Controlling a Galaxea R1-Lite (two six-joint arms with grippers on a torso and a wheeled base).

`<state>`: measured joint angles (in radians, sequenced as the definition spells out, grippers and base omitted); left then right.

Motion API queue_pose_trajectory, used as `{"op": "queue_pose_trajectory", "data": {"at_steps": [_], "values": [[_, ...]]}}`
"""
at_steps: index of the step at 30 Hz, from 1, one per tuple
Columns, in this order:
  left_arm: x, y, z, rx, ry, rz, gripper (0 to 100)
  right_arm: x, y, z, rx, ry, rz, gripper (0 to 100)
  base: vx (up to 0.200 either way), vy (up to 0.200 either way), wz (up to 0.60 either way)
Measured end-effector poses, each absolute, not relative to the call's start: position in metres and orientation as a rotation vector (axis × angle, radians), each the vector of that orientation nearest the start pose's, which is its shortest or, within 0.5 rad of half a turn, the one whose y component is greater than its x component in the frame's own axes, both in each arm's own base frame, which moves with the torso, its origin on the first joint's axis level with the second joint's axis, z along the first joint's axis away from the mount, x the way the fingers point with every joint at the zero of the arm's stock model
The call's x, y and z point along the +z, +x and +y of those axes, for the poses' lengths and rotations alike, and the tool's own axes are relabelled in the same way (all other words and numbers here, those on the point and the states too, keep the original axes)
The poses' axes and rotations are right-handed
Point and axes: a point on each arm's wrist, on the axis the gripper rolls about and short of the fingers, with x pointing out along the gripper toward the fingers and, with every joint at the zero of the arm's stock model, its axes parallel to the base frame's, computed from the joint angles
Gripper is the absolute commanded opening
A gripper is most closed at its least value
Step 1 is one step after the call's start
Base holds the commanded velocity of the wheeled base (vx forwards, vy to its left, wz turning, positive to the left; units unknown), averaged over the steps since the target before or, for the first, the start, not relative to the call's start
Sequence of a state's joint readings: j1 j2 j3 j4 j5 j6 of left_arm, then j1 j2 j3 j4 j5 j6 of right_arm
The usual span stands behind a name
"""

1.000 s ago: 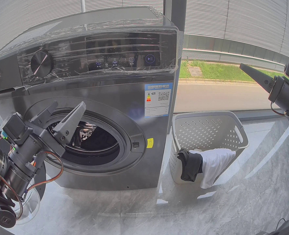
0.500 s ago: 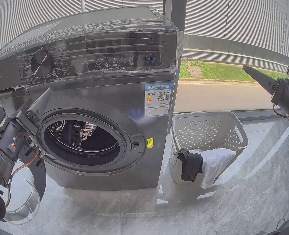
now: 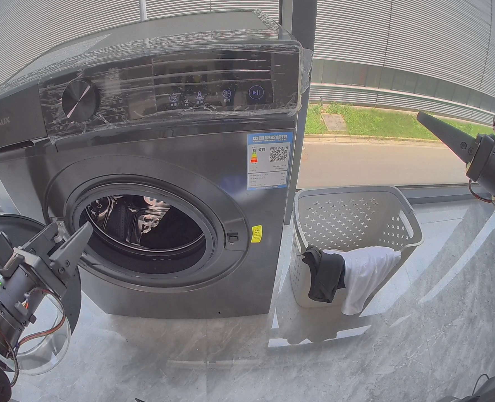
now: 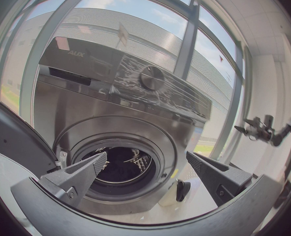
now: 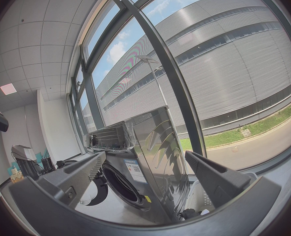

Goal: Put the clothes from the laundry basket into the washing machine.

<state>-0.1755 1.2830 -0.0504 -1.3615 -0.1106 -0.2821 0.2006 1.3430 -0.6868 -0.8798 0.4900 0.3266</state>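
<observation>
Hanging over the front rim of the basket [image 3: 405,225], a dark garment [image 3: 324,274] and a white garment [image 3: 366,277] are seen, the two touching. The basket is set just right of the washer [image 3: 163,154], whose door [image 3: 7,227] is swung open to the left; dark cloth [image 3: 172,231] is seen inside the drum. The left gripper [image 3: 70,231] is held low before the door, fingers spread, nothing gripped. The right gripper [image 5: 144,156] is held high, right of the basket, fingers likewise parted and empty.
</observation>
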Motion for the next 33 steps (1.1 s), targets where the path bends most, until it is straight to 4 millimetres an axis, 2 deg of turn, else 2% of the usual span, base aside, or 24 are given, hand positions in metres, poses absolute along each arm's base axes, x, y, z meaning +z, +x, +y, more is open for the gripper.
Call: {"op": "queue_pose_trajectory", "data": {"at_steps": [8,15,26,33], "values": [[0.155,0.134,-0.021,-0.477,-0.132,-0.064,100,0.269,0.208,0.053,0.719,0.279,-0.115,100,0.000,0.000,0.00],[0.149,0.133,-0.010,-0.388,-0.132,-0.005,100,0.270,0.208,0.053,0.720,0.279,-0.118,100,-0.200,0.000,0.00],[0.133,0.130,-0.007,-0.314,-0.160,0.149,100,0.270,0.208,0.053,0.717,0.281,-0.118,100,-0.200,0.000,0.00],[0.125,0.125,-0.008,-0.341,-0.142,0.229,100,0.272,0.210,0.052,0.699,0.276,-0.128,100,0.000,0.000,0.00]]}}
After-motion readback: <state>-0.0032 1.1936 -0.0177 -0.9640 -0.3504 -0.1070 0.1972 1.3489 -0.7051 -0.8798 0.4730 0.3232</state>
